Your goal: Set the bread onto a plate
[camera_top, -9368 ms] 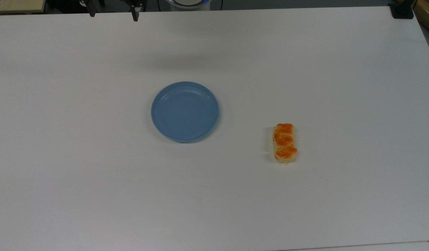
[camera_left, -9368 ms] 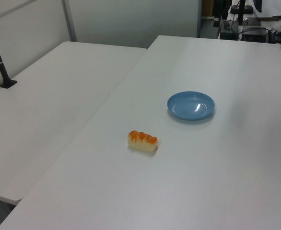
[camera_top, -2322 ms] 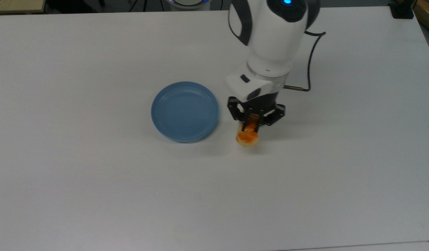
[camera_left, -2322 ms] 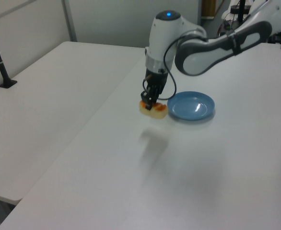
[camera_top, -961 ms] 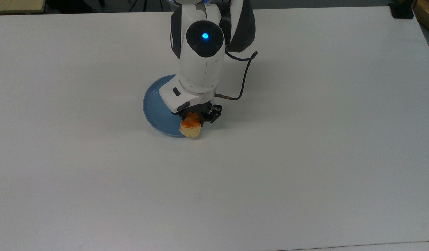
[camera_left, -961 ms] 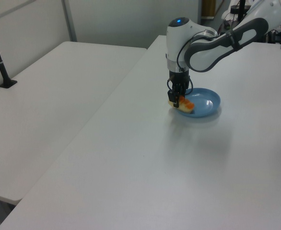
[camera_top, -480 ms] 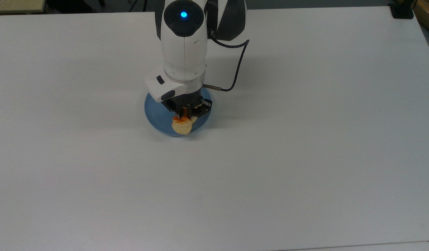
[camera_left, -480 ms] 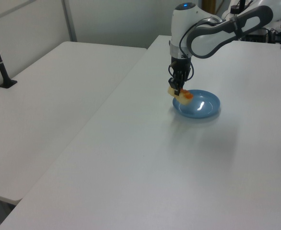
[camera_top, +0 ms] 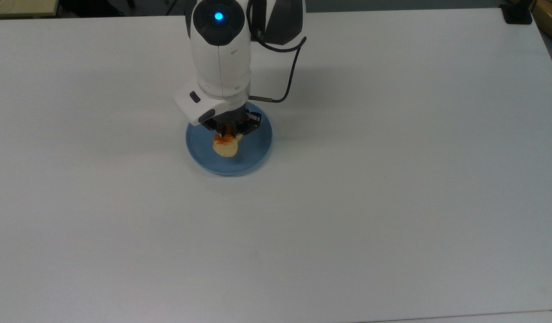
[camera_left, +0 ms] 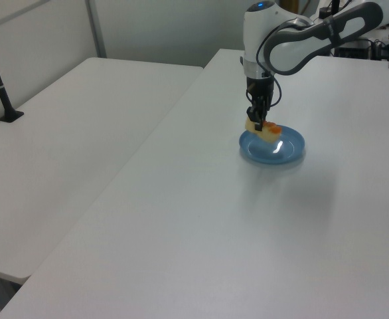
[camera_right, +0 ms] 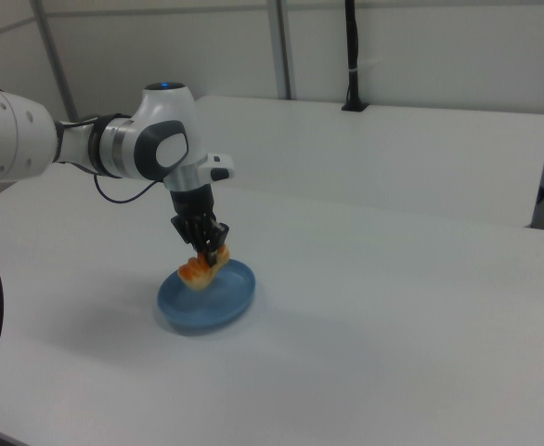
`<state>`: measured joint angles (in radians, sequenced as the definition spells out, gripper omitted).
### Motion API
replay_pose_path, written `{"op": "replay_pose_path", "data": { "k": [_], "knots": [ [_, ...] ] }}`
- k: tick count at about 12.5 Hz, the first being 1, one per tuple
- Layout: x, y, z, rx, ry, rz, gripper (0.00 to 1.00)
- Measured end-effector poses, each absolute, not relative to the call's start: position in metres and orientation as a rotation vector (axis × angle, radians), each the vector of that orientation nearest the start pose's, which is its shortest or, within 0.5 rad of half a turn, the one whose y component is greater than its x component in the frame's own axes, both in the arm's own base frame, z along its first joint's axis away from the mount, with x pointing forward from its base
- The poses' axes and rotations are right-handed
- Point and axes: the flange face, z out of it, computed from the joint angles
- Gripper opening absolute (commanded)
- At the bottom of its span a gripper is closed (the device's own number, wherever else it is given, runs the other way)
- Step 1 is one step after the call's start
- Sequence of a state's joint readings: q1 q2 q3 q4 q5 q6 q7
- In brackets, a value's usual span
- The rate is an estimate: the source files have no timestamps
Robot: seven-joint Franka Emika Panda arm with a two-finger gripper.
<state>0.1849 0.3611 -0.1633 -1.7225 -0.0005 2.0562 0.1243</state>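
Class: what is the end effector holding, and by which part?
The end effector holds the bread, gripped near one end, above the plate.

Hidden parts, top view.
The arm (camera_top: 219, 54) covers the plate's (camera_top: 253, 154) far rim and perhaps half the bread (camera_top: 225, 147).

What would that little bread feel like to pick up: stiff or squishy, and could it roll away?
The bread probably feels squishy: pinched by the gripper above the plate, it bulges on either side of the fingers. It looks light, since a narrow pinch carries it. Its oblong form with flat sides suggests it would not roll.
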Motion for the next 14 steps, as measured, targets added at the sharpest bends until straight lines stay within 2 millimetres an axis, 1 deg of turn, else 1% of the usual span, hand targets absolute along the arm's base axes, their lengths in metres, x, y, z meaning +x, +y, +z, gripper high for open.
{"op": "replay_pose_path", "data": {
  "k": [1,2,3,5,7,9,11,12,14],
  "knots": [
    [0.644,0.022,0.373,-3.197,0.142,0.048,0.57],
    [0.637,0.021,0.363,-3.197,0.139,0.086,0.78],
    [0.634,0.021,0.357,-3.197,0.14,0.107,1.0],
    [0.631,0.02,0.351,-3.198,0.147,0.129,1.0],
    [0.631,0.013,0.352,-3.198,0.168,0.126,1.0],
    [0.632,0.008,0.357,-3.196,0.179,0.111,1.0],
    [0.632,0.008,0.374,-3.192,0.182,0.067,1.0],
    [0.632,0.006,0.388,-3.187,0.187,0.033,1.0],
    [0.627,0.001,0.423,-3.177,0.201,-0.002,1.0]
  ]
}}
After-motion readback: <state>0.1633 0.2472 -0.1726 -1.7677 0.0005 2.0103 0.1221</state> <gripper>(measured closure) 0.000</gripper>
